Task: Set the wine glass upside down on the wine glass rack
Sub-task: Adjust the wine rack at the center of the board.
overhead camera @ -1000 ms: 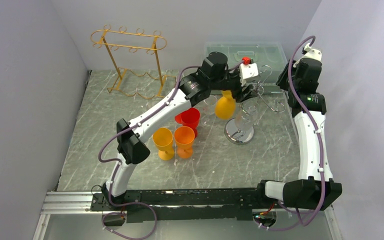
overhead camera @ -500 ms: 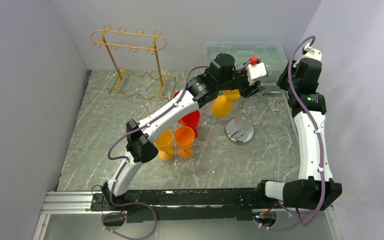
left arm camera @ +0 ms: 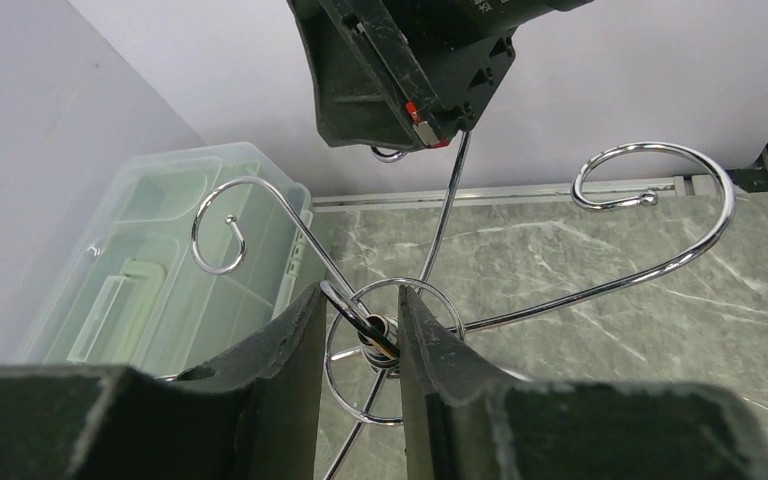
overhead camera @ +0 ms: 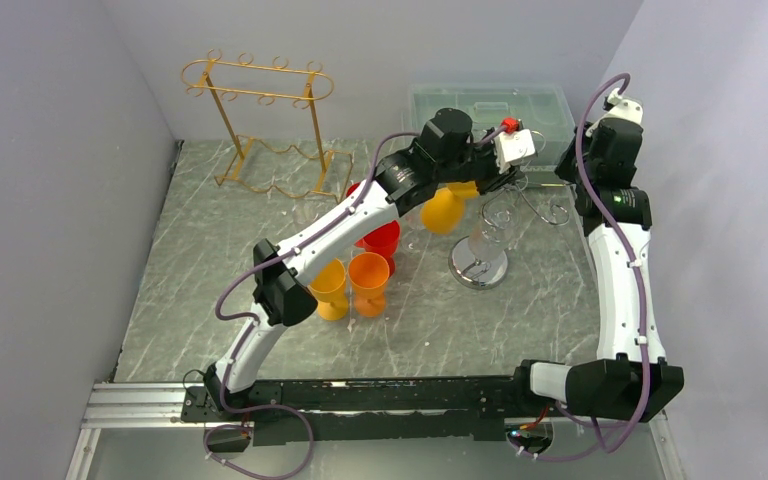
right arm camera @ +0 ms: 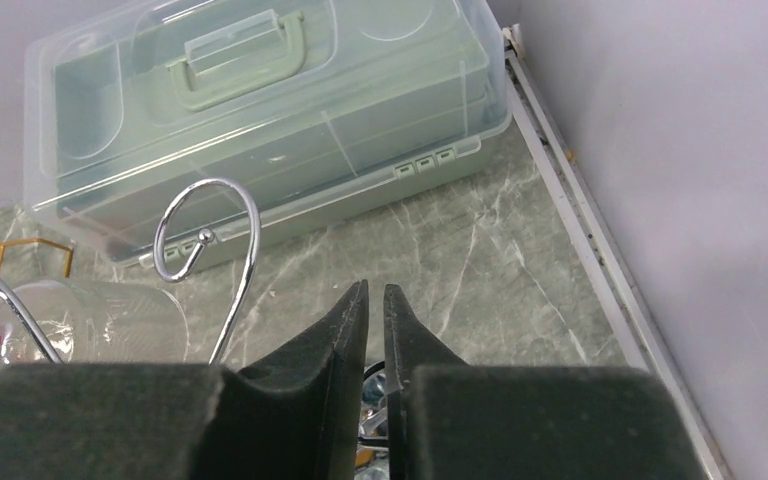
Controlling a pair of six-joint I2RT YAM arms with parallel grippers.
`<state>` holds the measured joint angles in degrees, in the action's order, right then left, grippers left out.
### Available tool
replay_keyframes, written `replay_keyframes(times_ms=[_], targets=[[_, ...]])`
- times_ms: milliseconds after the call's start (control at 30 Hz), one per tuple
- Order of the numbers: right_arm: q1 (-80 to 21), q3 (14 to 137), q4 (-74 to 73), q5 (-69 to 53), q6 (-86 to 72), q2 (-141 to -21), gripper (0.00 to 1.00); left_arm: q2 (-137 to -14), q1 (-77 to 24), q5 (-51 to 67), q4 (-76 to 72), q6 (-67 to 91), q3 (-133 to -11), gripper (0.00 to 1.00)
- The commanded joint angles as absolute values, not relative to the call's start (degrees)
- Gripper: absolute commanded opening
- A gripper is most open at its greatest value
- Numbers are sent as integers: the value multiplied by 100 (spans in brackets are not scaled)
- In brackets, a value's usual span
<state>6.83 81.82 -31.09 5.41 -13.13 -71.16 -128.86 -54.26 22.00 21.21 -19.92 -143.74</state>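
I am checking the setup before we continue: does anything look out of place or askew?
The yellow glass hanging upside down at the chrome rack looks tilted, with its bowl leaning to the left of its foot. Nothing looks spilled or broken.

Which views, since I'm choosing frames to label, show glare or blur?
Top external: even light, glint on the wine glass rack. Left wrist: wires sharp, left fingers dark and soft. Right wrist: right fingers soft, plastic box clear.

Yellow wine glass tilted among curled arms of chrome wine glass rack, upright on round base.
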Motion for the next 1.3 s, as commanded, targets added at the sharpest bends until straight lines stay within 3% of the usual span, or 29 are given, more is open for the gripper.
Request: replay_keyframes(times_ms=[0, 700, 933, 1267], targets=[[721, 8016, -3241, 570, -1327, -6872, 11, -12927, -5422, 2181, 2004, -2372, -14648, 15], [747, 7585, -3487, 778, -1274, -6353, 4, -12686, -5354, 2357, 1865, -2567, -14297, 11], [800, 8072, -4026, 490, -1262, -6558, 0, -12578, -5379, 2252, 1838, -2760, -14107, 10], [809, 7824, -4464, -166, -1361, -5943, 0, -12488, -5376, 2149, 1733, -2839, -13984, 9]])
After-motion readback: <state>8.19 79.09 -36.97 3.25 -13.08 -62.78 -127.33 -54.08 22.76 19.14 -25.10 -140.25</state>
